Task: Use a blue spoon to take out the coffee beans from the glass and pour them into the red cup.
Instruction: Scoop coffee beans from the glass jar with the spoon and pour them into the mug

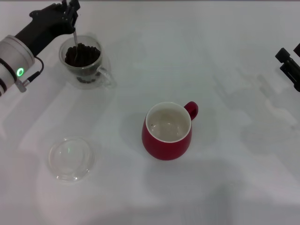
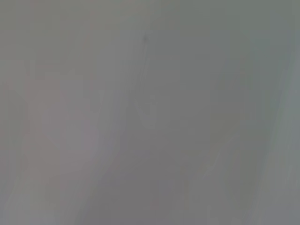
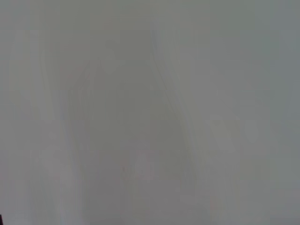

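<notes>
In the head view the glass stands at the far left, filled with dark coffee beans. My left gripper is just above and behind it, shut on the spoon. The thin metal stem points down into the beans; the pale-blue handle is hidden in the gripper. The red cup stands in the middle, handle to the far right, its cream inside empty of beans. My right gripper is parked at the right edge. Both wrist views show only blank white surface.
A flat clear round dish lies at the near left on the white table. Open table lies between the glass and the red cup.
</notes>
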Available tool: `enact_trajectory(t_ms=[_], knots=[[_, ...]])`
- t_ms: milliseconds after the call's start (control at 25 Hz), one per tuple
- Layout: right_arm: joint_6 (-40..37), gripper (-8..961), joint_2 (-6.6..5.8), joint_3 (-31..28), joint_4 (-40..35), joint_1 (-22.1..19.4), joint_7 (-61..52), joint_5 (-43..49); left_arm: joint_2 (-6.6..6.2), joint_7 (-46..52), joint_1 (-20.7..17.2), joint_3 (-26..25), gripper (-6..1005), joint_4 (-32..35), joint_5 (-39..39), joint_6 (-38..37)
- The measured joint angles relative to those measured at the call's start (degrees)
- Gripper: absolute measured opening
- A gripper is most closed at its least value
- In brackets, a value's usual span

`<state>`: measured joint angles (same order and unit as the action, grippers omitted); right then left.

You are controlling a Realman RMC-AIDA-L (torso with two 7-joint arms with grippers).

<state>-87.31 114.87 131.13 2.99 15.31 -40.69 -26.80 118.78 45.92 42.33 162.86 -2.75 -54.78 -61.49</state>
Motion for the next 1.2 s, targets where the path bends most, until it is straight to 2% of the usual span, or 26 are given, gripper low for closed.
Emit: enact_trajectory(t_ms=[280,520,920,1200], knots=[[-0.06,663,0.0,0.0,0.0,-0.16,0.0,0.0,-0.11,1.78,-1.6,-0.47,133,1.47,-0.98,0.05],[-0.06,663,0.0,0.0,0.12,-0.34,0.0,0.0,-0.28,9.55,-3.83,-0.52,133,1.32,-3.11,-0.25],[-0.15,662,-0.05,0.0,0.29,-0.38,0.56,-0.09,-0.42,14.58,-5.0,-0.53,132,1.18,-6.29,-0.53],[-0.78,662,-0.09,0.01,0.43,-0.37,0.6,-0.09,-0.76,22.69,-5.74,-0.58,132,1.03,-8.63,-0.56]])
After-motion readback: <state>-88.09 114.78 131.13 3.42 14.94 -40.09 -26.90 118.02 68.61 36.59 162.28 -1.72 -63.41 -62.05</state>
